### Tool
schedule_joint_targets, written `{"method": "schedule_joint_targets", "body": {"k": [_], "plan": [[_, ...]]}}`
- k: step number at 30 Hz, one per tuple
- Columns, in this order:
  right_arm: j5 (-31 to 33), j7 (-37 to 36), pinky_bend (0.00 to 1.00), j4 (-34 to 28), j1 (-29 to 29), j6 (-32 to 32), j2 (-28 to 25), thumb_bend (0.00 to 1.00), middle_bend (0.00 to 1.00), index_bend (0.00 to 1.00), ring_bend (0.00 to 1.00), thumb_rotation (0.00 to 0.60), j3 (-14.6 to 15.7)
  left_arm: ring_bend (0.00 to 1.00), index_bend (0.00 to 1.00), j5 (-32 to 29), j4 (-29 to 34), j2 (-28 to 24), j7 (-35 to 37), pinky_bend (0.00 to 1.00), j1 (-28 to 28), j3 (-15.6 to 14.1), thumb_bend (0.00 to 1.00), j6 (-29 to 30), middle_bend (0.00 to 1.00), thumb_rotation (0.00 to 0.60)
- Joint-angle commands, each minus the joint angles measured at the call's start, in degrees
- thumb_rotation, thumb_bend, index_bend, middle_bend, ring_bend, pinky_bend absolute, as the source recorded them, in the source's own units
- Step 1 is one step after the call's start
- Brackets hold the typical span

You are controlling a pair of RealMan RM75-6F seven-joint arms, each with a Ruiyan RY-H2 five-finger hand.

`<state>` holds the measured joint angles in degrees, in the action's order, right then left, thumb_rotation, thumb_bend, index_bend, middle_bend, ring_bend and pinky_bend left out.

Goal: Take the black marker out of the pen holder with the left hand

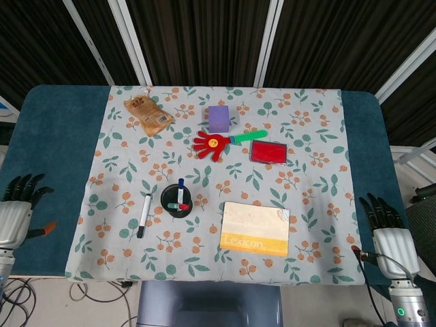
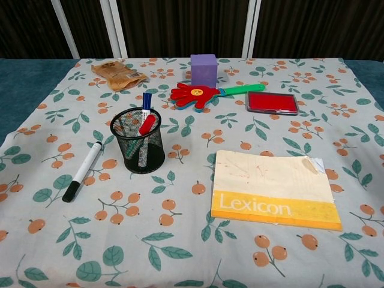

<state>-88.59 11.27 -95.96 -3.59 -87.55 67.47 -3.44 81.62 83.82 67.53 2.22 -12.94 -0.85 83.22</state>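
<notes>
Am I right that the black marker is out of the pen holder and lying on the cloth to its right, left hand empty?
Not quite. The black marker is out and flat on the cloth, but on the left of the pen holder, not the right; the head view shows it, and the chest view agrees. The left hand is indeed empty, open at the table's left edge.

black marker (image 1: 143, 215) out of the holder, lying flat on the cloth, white barrel, black cap end toward 7 o'clock. pen holder (image 2: 138, 141) (black wire mesh cup) upright just beside it at 3 o'clock, red- and blue-capped pens standing inside.
</notes>
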Motion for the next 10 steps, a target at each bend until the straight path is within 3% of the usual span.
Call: {"method": "schedule_joint_targets", "body": {"k": [1,10], "plan": [[-0.11,-0.16,0.15,0.05,0.01,-0.12,-0.07,0.03,0.00,0.01,0.00,0.600,-0.02,0.00,0.27,0.39,-0.39,0.06,0.26,0.00,1.30,0.35,0.09,1.88,0.07,0.600],[-0.44,-0.56,0.15,0.13,0.02,-0.20,-0.19,0.03,0.00,0.01,0.00,0.600,0.09,0.00,0.27,-0.57,1.57,-2.02,0.82,0.00,2.42,1.16,0.09,0.66,0.07,0.600]]}}
